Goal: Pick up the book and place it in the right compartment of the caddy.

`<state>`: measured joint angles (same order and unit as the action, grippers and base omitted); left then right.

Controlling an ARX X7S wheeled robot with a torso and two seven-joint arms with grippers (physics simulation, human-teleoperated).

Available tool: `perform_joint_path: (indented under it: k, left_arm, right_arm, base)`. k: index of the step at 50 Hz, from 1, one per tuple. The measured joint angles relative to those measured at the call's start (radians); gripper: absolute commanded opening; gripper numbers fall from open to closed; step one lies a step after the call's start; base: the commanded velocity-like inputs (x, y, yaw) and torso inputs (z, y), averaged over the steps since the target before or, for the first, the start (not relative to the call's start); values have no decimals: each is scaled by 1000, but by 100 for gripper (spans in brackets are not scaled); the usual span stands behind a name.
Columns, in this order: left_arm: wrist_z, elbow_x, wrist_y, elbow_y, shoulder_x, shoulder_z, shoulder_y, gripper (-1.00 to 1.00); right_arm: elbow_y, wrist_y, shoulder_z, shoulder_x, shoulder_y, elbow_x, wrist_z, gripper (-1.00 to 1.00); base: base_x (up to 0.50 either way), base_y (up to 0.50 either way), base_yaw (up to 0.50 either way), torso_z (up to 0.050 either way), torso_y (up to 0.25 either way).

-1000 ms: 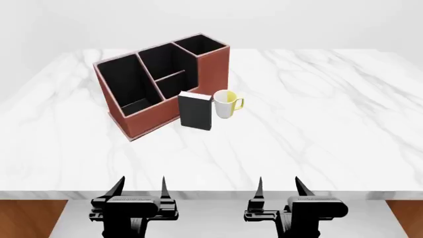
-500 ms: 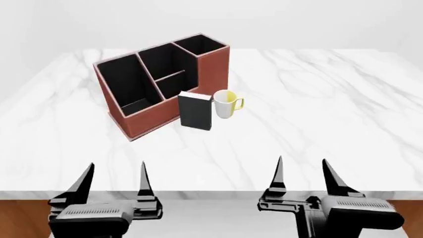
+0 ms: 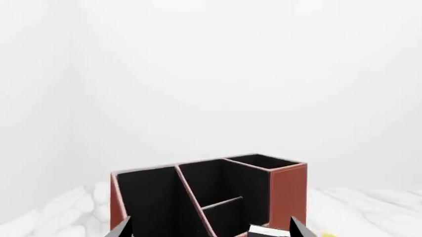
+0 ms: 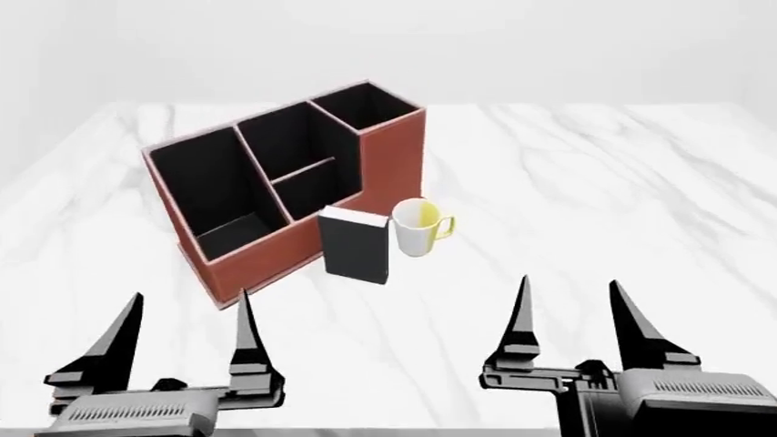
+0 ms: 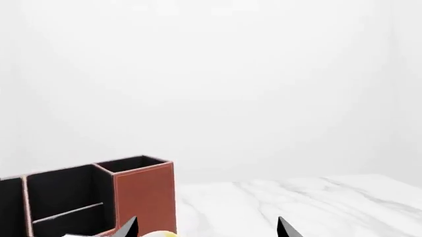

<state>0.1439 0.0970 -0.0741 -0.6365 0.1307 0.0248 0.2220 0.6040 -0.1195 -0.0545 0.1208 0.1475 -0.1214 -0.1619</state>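
My left gripper (image 4: pixel 185 332) and my right gripper (image 4: pixel 572 314) both hang with fingers spread wide and nothing between them, low over the marble table (image 4: pixel 583 200), well short of the caddy (image 4: pixel 273 241). The book (image 4: pixel 355 244) stands upright on the table just in front of the caddy's front wall, near its taller end, with the white-and-yellow mug (image 4: pixel 416 227) just beside the book on the side away from the caddy's low cells. The right compartment (image 4: pixel 364 106), the caddy's tallest cell at its far end, shows only black lining.
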Motion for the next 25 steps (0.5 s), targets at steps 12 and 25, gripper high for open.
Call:
perform_joint_path:
  k: [12, 25]
  left_arm:
    - [16, 3, 8, -9, 14, 9, 7, 100]
    - [30, 5, 11, -12, 26, 17, 9, 100]
  right_arm:
    - [3, 5, -14, 16, 4, -2, -15, 100]
    - [0, 13, -25, 29, 7, -8, -28, 100]
  base:
    - [500, 0, 0, 0, 0]
    - [500, 0, 0, 0, 1]
